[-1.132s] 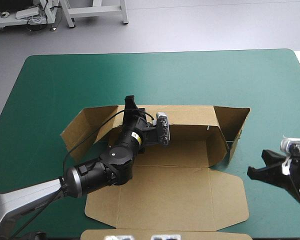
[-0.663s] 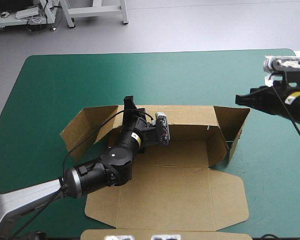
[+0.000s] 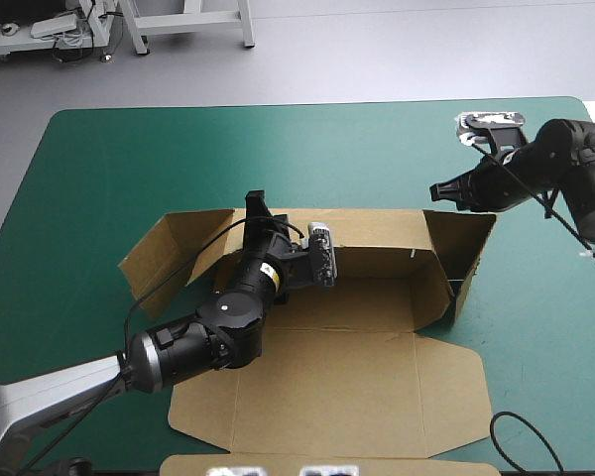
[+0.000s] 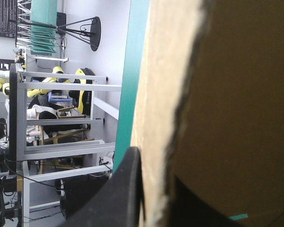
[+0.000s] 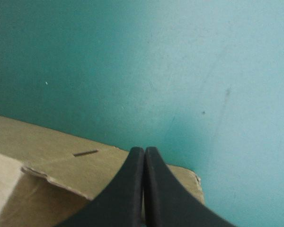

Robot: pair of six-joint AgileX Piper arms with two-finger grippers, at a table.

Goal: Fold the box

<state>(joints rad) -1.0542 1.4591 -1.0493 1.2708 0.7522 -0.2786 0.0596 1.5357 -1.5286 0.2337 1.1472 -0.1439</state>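
Wall-raising step. Left jaws clamped on box (image 3: 347,372) back wall (image 3: 377,230); right jaws together, over right end flap (image 3: 464,248). Next, likely: push flap inward.

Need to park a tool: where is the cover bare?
Bare: teal-green cover between the box and the table's far edge, and left of the box. Crowded: left end effector gripping the far wall, right end effector by the right flap.

Overhead looking down, wrist views close, sharing box (image 3: 327,367)

Matt brown board box (image 3: 347,377), rough-edged
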